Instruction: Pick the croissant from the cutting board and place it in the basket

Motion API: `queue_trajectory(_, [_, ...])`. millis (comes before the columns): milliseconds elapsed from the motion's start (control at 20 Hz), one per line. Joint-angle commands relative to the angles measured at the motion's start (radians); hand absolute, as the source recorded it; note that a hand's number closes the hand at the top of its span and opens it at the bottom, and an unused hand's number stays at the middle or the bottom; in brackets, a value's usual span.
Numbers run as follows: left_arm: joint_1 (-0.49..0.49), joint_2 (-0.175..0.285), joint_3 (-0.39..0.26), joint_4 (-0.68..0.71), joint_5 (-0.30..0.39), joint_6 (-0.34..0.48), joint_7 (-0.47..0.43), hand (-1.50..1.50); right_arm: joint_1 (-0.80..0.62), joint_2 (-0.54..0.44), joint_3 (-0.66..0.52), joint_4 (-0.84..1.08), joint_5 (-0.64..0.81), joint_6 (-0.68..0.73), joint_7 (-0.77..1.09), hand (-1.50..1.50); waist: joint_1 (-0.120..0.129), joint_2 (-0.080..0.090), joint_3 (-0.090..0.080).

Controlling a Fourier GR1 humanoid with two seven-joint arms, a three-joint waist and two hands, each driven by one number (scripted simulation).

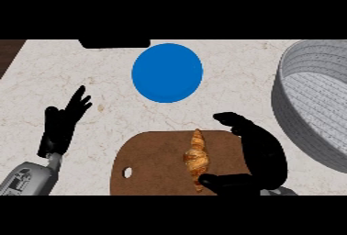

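Observation:
A golden-brown croissant lies lengthwise on the brown cutting board at the bottom centre. My right hand hovers just to its right, fingers and thumb curved toward it but apart from it, with nothing held. The grey basket stands at the right edge, beyond the right hand. At the left side my left hand rests open with fingers pointing up.
A blue plate sits on the marble counter behind the board. A dark object shows at the top edge. Dark wood marks the counter's far left corner.

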Motion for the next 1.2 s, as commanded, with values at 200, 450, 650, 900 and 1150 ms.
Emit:
queue_trajectory(200, [0.014, 0.025, 0.013, 0.011, -0.009, -0.010, 0.010, 0.00, 0.063, -0.277, -0.078, -0.132, 0.375, -0.162, 0.304, -1.50, -0.023, -0.008, -0.007])
queue_trajectory(450, [-0.037, 0.032, 0.026, 0.001, 0.002, -0.024, 0.054, 0.00, 0.106, -0.553, -0.074, -0.255, 0.422, 0.092, 0.484, -1.50, -0.024, -0.007, -0.006])
queue_trajectory(650, [-0.032, 0.010, 0.021, 0.008, -0.021, -0.002, 0.049, 0.00, 0.128, -0.666, -0.078, -0.415, 0.294, 0.293, 0.640, -1.50, -0.009, -0.002, -0.004])
queue_trajectory(900, [-0.052, -0.040, 0.023, 0.058, -0.041, -0.039, 0.016, 0.00, 0.087, -0.672, -0.129, -0.591, 0.131, 0.397, 0.885, -1.50, 0.010, 0.004, -0.002])
queue_trajectory(1150, [-0.038, -0.042, 0.085, 0.088, -0.066, -0.129, -0.009, 0.00, 0.111, -0.572, -0.137, -0.583, 0.174, 0.408, 0.914, -1.50, 0.015, 0.004, -0.001])
